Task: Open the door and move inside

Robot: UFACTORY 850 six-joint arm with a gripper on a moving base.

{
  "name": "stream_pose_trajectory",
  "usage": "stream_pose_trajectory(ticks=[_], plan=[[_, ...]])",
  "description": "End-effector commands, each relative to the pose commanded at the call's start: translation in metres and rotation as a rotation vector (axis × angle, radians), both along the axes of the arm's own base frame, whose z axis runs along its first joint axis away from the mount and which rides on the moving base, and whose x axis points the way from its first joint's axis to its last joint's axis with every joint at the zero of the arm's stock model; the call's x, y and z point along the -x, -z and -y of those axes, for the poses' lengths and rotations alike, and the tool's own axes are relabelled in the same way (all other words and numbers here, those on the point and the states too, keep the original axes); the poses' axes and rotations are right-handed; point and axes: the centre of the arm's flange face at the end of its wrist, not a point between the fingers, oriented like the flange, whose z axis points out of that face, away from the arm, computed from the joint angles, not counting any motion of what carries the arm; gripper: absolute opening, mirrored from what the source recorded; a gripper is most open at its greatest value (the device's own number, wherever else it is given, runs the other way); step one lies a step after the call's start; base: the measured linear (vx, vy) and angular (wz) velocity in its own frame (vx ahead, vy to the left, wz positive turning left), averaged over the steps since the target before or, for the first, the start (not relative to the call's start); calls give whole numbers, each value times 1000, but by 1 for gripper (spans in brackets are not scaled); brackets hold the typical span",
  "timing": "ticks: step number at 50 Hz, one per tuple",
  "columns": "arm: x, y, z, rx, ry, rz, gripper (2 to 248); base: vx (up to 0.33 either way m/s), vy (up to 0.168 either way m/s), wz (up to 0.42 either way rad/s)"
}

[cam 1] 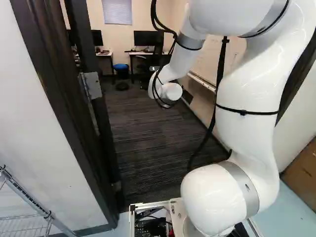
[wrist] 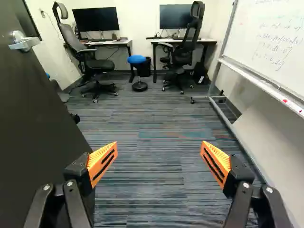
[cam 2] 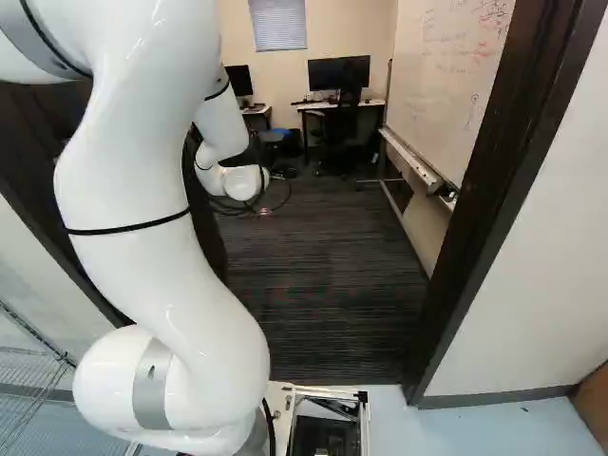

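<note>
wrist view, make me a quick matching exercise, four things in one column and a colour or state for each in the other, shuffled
Column one
1. door
2. gripper
3. stool
4. whiteboard

Column two
a. blue seat
b. bears handwriting
c. dark, standing open
d. fingers wide apart, gripping nothing

Right pairs: 1-c, 2-d, 3-a, 4-b

Striped carpet (wrist: pixel 156 180) covers the floor. Two desks (wrist: pixel 111 43), each carrying a monitor (wrist: pixel 96 20), stand along the far wall (wrist: pixel 137 23), below a blind-covered window (cam 2: pixel 278 24). Adjacent: office chairs (wrist: pixel 99 65), a blue-topped stool (wrist: pixel 137 60). A whiteboard (wrist: pixel 266 42) bears handwriting.
</note>
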Motion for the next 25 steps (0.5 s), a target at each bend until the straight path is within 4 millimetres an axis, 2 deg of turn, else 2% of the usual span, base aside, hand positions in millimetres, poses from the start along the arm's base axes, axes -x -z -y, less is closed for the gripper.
stream_pose_trajectory(ticks=[14, 25], plan=[[0, 0, 21, 0, 39, -1, 247, 0, 0, 0], [1, 0, 26, 0, 51, -1, 247, 0, 0, 0]])
